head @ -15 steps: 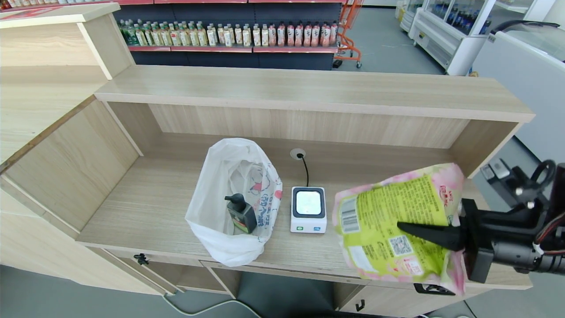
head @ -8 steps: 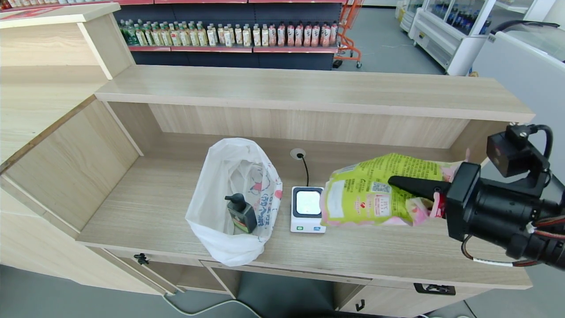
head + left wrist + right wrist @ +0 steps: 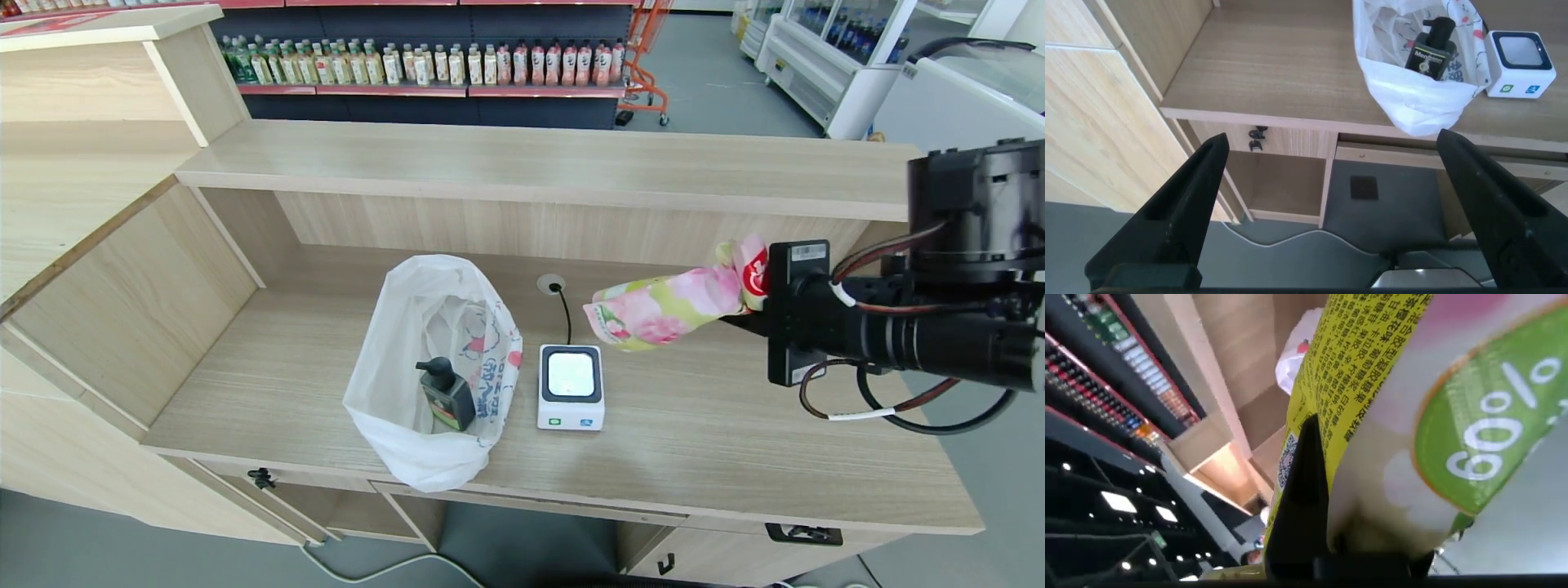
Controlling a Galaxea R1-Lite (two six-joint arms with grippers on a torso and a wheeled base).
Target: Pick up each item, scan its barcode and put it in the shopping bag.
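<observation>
The right claw (image 3: 1319,465) was clamped on one end of the pouch (image 3: 665,306), one dark finger (image 3: 1305,482) pressed flat against its yellow-green printed face. The pouch (pink flowers, with green and yellow panels) was held in the air, roughly level and edge-on to the head view. It was above the bench (image 3: 694,441), behind and to the right of the white scanner (image 3: 571,386), not touching it. The left claw (image 3: 1327,216) hung spread wide with nothing between its fingers, out in front of the bench edge. The white shopping bag (image 3: 380,392) stood open just left of the scanner, a dark pump bottle (image 3: 445,396) inside.
</observation>
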